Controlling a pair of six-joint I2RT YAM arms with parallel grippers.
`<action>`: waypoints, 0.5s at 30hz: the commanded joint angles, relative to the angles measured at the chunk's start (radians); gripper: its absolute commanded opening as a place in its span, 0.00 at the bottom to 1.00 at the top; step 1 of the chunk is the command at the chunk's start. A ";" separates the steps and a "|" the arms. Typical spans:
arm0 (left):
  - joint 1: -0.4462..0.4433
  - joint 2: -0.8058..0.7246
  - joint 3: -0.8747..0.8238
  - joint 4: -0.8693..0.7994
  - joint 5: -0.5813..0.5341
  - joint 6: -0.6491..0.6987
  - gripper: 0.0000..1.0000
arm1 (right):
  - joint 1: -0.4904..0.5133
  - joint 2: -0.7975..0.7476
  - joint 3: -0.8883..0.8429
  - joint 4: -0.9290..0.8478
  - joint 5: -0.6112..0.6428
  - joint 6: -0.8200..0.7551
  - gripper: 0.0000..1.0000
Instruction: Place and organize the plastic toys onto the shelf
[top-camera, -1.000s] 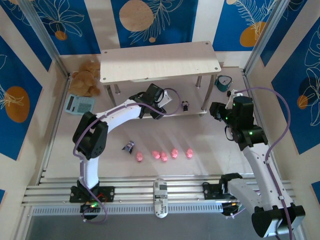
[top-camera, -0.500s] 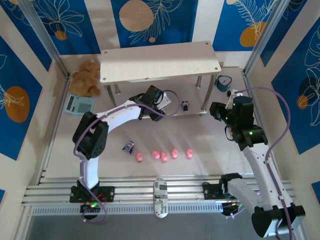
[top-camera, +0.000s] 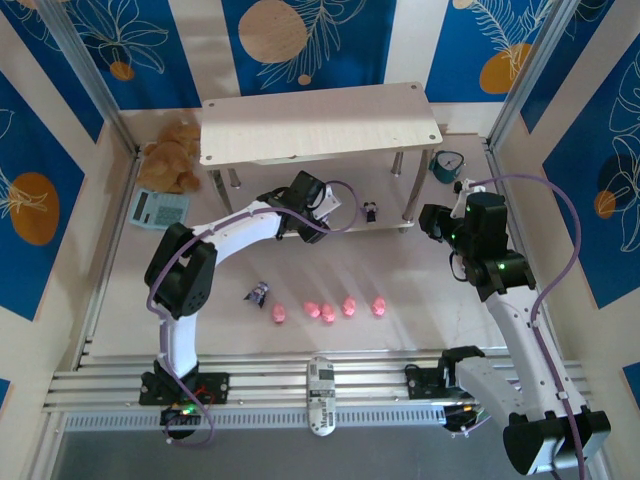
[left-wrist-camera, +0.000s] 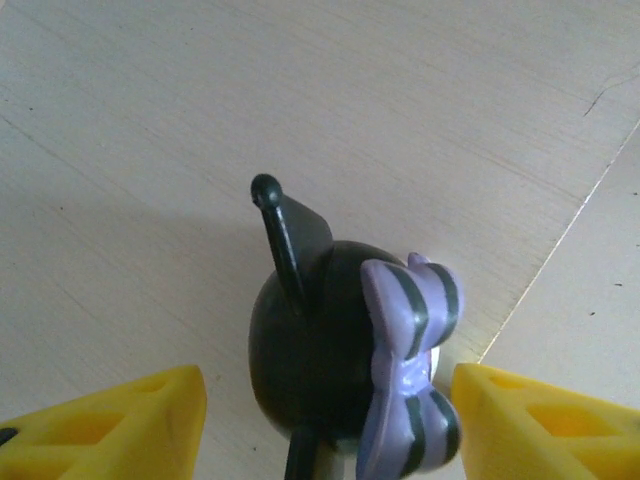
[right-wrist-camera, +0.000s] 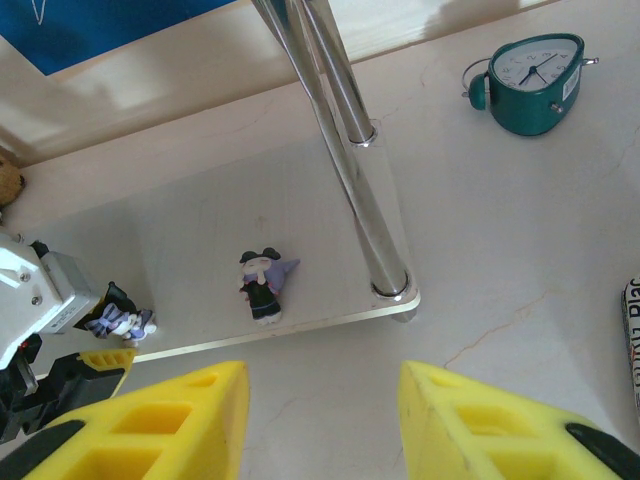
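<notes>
Only part of some bold print can be read, at the right edge of the right wrist view. The teal alarm clock (right-wrist-camera: 527, 82) shows a white dial whose hour marks and hands are plain to see. Dark print on the white tag (top-camera: 320, 395) at the front rail (top-camera: 120, 385) is blurred, as are the keys of the pale blue calculator (top-camera: 158, 208).

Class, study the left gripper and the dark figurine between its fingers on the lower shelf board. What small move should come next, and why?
Probably draw the left gripper straight back from the lower shelf board. The dark figurine already stands on it, and gaps show between it and both yellow fingers, so it looks released. A straight retreat should avoid knocking it over.
</notes>
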 joint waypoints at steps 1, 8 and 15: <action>0.028 0.017 -0.016 -0.006 -0.034 0.032 0.66 | -0.003 -0.007 -0.010 -0.004 -0.003 -0.003 0.44; 0.042 0.018 -0.015 -0.007 -0.068 0.038 0.66 | -0.002 -0.007 -0.011 -0.004 -0.005 -0.002 0.44; 0.049 0.021 -0.010 -0.010 -0.084 0.046 0.66 | -0.001 -0.006 -0.009 -0.003 -0.007 -0.002 0.44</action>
